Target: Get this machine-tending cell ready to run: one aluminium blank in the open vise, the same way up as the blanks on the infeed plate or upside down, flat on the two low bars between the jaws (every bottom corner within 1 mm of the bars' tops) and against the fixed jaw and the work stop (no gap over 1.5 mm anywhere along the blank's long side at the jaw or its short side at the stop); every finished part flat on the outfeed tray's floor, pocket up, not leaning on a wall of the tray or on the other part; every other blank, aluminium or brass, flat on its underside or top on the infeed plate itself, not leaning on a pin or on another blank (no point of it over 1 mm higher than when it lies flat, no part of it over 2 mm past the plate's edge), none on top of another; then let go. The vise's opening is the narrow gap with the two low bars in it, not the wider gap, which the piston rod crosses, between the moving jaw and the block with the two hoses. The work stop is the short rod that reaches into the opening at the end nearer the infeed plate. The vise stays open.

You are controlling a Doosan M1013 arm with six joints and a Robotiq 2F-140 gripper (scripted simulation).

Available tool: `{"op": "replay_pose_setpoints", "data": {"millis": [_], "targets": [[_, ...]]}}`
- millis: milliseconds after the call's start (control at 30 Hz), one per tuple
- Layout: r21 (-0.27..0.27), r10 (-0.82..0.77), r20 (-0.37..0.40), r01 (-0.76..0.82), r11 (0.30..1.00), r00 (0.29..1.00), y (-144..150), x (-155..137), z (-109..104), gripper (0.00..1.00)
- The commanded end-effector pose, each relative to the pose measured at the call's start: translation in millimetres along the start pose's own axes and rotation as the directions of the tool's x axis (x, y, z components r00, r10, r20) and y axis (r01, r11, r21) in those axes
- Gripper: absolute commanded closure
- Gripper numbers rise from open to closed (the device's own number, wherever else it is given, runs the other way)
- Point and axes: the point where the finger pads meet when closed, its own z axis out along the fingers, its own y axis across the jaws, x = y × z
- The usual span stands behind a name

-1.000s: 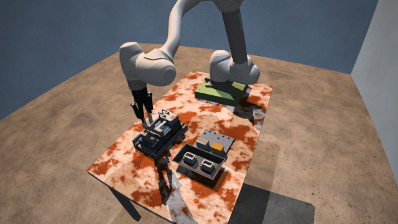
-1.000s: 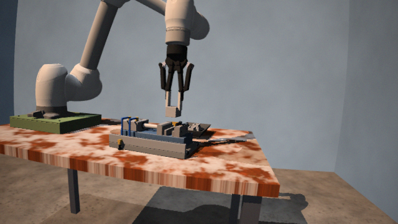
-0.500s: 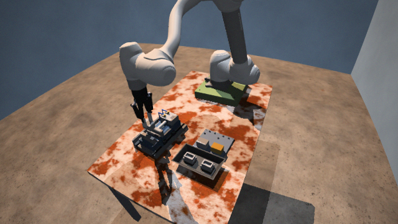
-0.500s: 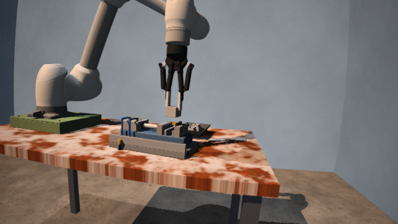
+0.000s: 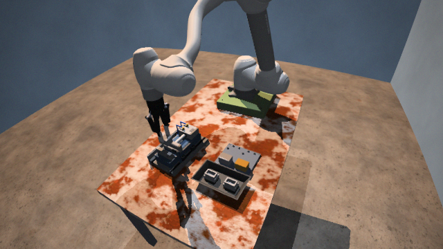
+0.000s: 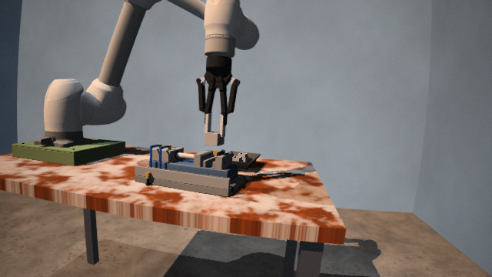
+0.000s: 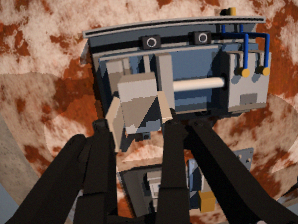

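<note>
My gripper (image 6: 214,132) (image 5: 163,134) (image 7: 140,104) is shut on an aluminium blank (image 6: 214,140) (image 7: 136,92) and holds it in the air, a short way above the open vise (image 5: 178,149) (image 6: 184,175) (image 7: 193,43). In the wrist view the blank hangs over the vise's end opposite the two blue hoses (image 7: 256,52). The piston rod (image 7: 200,84) shows beside it. A second aluminium blank (image 5: 225,158) and a brass blank (image 5: 241,164) lie side by side on the infeed plate (image 5: 242,151). Two finished parts (image 5: 211,176) (image 5: 230,184) sit pocket up in the outfeed tray (image 5: 216,194).
The arm's green base block (image 5: 247,102) (image 6: 69,151) stands at the back of the table. The tray (image 6: 247,157) and plate lie right of the vise in the top view. The table edge is close to the tray's right side.
</note>
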Motion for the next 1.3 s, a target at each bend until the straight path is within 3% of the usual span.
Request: {"op": "replay_pose_setpoints", "data": {"millis": [0, 1267], "targets": [[-0.004, 0.001, 0.000, -0.001, 1.000, 1.000, 0.6, 3.2, 5.7, 1.00], [-0.004, 0.001, 0.000, -0.001, 1.000, 1.000, 0.7, 3.1, 23.2, 1.00]]}}
